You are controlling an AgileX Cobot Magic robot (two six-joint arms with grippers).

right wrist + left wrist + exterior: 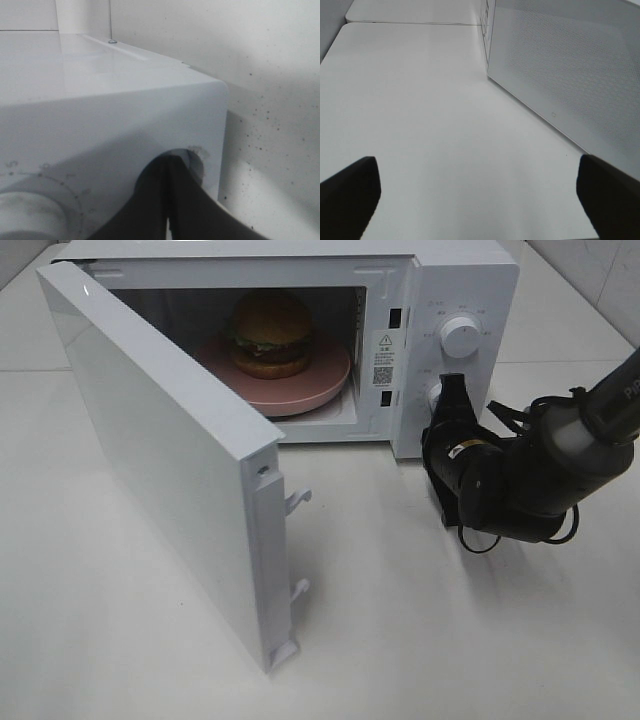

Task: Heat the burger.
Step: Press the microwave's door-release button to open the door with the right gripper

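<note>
The burger [270, 332], with a golden-brown bun, lettuce and a dark patty, sits on a round pink plate [320, 375] inside the open white microwave [460, 280]. My right gripper [447, 390] is at the microwave's control panel, its tips on the lower knob [197, 152], which is mostly hidden behind them. In the right wrist view the gripper [169, 162] has its two dark fingers pressed together. My left gripper [480, 200] is open and empty over the bare table; it is out of the exterior high view.
The microwave door [170, 460] stands swung wide open toward the front left; its outer face [570, 75] shows in the upper right of the left wrist view. The upper knob [460, 337] sits above my right gripper. The white table [420, 620] runs under everything.
</note>
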